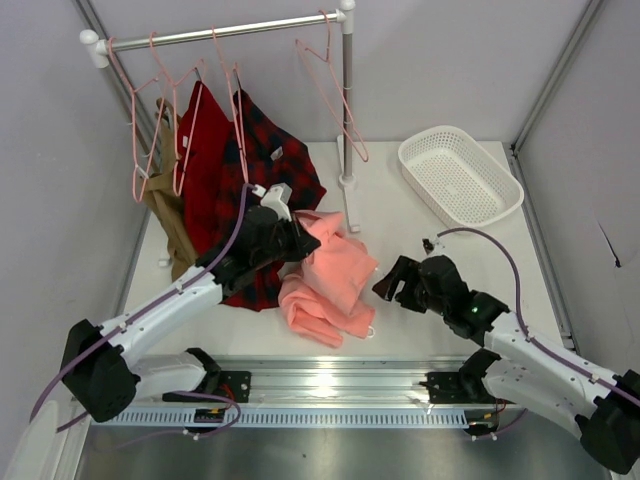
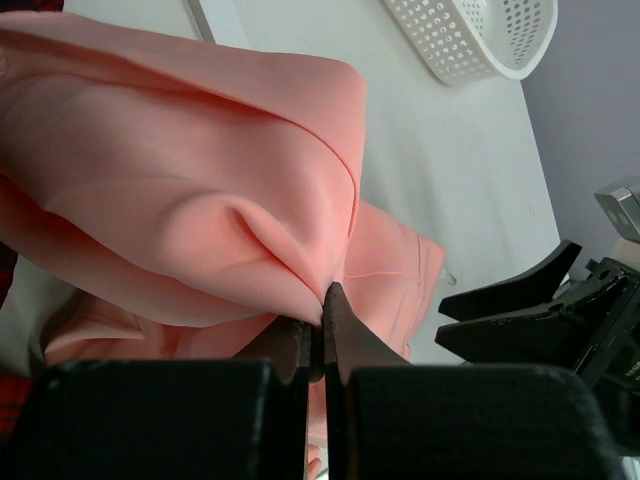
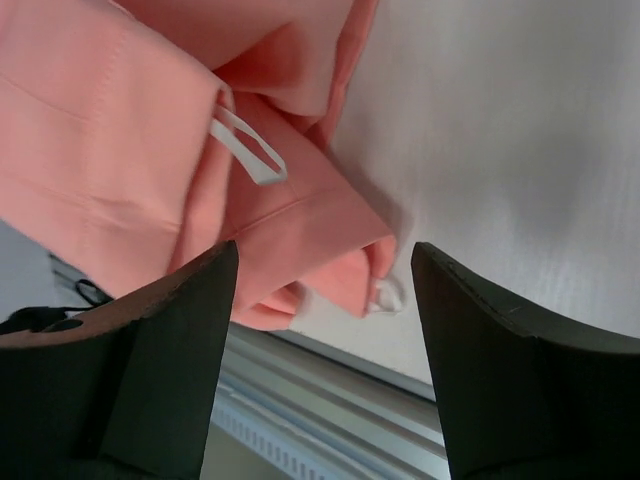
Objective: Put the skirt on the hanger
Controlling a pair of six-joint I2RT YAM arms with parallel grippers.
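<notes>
The salmon-pink skirt (image 1: pixel 330 280) lies crumpled on the white table, its near corner by the front rail. My left gripper (image 1: pixel 296 240) is shut on a fold of the skirt (image 2: pixel 200 190) at its upper left edge and lifts it a little. My right gripper (image 1: pixel 392 282) is open, just right of the skirt, not touching it. In the right wrist view the skirt's corner (image 3: pixel 300 220) with a white loop (image 3: pixel 248 148) lies between my open fingers (image 3: pixel 180 330). Several pale-pink hangers hang on the rail; an empty hanger (image 1: pixel 335 90) hangs at the right end.
A white metal rail (image 1: pixel 220 33) on a stand (image 1: pixel 347 120) crosses the back. A red garment (image 1: pixel 200 150) and a plaid shirt (image 1: pixel 270 160) hang from hangers at the left, with a tan cloth (image 1: pixel 170 220). A white basket (image 1: pixel 458 175) sits at the back right.
</notes>
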